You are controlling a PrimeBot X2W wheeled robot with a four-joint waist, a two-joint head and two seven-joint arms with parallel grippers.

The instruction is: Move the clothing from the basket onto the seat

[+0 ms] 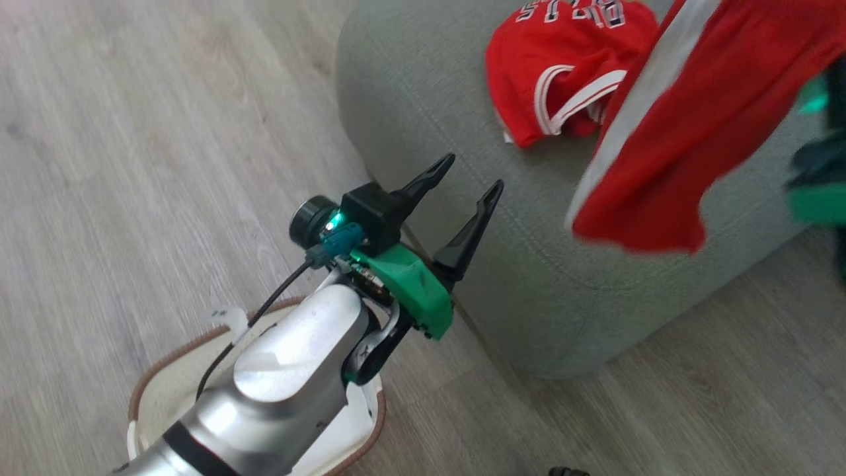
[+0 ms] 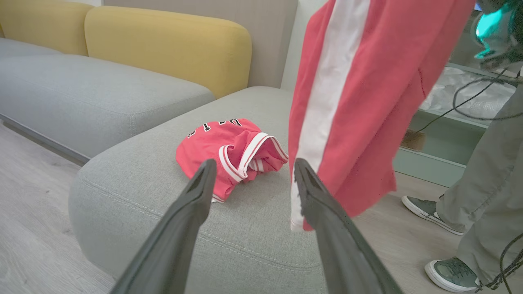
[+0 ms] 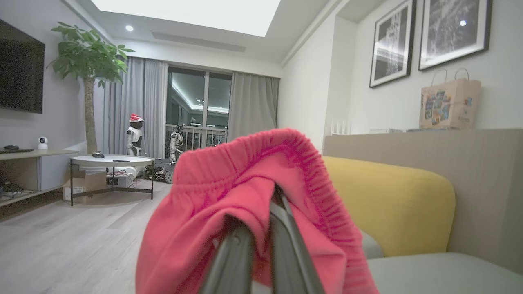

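Note:
One red garment with white trim [image 1: 562, 66] [image 2: 229, 153] lies crumpled on the grey seat [image 1: 423, 125] [image 2: 229, 241]. A second red garment with a white stripe [image 1: 687, 125] [image 2: 367, 98] hangs in the air over the seat's near edge. My right gripper [image 3: 261, 220] is shut on its elastic waistband [image 3: 261, 171]. My left gripper [image 1: 472, 177] [image 2: 250, 171] stands open and empty beside the seat's corner, above the cream basket [image 1: 165, 390], whose inside my forearm mostly hides.
A person's legs and grey shoes [image 2: 449, 273] stand on the wooden floor to the right of the seat. Yellow back cushions [image 2: 171, 45] and a longer grey sofa section [image 2: 73, 94] lie beyond. A round table [image 3: 112, 161] stands far across the room.

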